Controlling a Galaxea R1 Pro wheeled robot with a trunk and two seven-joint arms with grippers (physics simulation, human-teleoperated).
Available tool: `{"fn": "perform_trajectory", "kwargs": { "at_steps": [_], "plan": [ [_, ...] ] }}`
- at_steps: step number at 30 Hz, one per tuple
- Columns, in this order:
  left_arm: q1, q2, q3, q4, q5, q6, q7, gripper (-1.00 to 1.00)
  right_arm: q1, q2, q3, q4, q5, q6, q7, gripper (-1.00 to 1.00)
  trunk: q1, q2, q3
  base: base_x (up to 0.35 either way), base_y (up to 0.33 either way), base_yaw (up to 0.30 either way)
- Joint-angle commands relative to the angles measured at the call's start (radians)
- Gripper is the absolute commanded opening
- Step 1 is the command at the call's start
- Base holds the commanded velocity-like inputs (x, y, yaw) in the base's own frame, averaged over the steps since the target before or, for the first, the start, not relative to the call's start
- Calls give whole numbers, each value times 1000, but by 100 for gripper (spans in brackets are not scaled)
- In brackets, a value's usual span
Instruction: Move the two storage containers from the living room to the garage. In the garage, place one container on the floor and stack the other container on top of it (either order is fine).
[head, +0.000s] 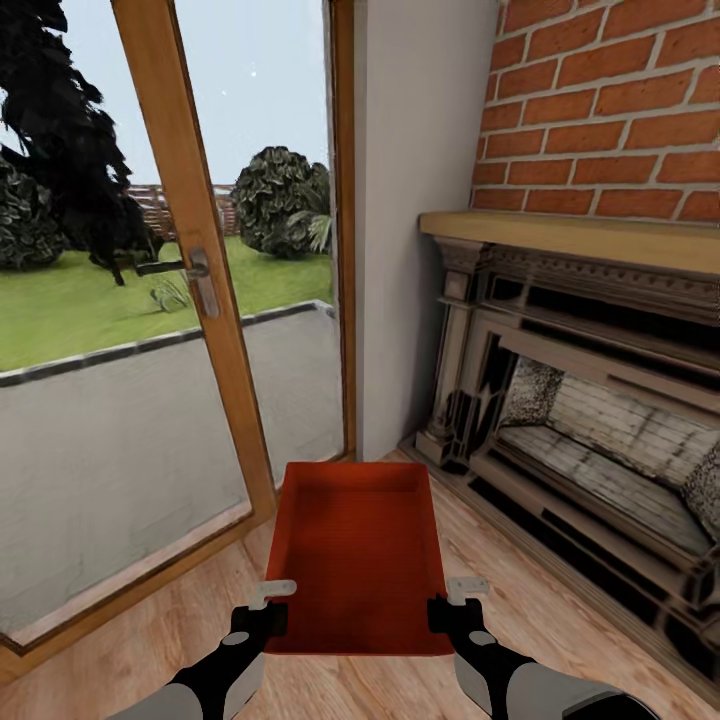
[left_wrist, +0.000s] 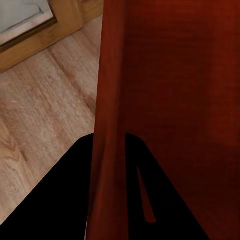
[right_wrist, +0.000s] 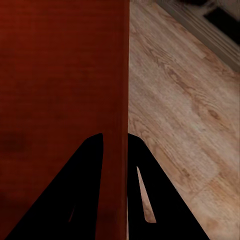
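Observation:
One orange-red storage container (head: 355, 545), open-topped and empty, is held lengthwise in front of me above the light wood plank flooring of the living room. My left gripper (head: 262, 618) is shut on its left wall near the close corner; in the left wrist view that wall (left_wrist: 107, 125) runs between the two dark fingers (left_wrist: 60, 200). My right gripper (head: 450, 612) is shut on the right wall the same way, and the right wrist view has the wall (right_wrist: 122, 100) pinched between its fingers (right_wrist: 150, 195).
A wood-framed glass door (head: 190, 260) with a handle stands ahead on the left, with a lawn and bushes beyond. A pale wall corner (head: 410, 220) is straight ahead. The red brick fireplace (head: 590, 380) and its mantel fill the right side.

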Motion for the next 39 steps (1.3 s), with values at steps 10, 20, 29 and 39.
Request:
{"fn": "perform_trajectory", "kwargs": {
  "at_steps": [10, 20, 29, 39],
  "plan": [
    [-1, 1, 19, 6, 17, -6, 20, -100, -1, 0, -33, -1, -5, -40, -1, -100, 0, 0, 14, 0, 0, 0],
    [-1, 1, 19, 6, 17, -6, 20, -100, -1, 0, -33, -1, -5, -40, -1, -100, 0, 0, 30, 0, 0, 0],
    [-1, 1, 19, 6, 17, -6, 20, -100, -1, 0, -33, -2, -5, -40, -1, -100, 0, 0, 44, 0, 0, 0],
    [-1, 1, 19, 6, 17, -6, 20, -100, -1, 0, -33, -1, -4, -40, -1, -100, 0, 0, 59, 0, 0, 0]
  ]
}}
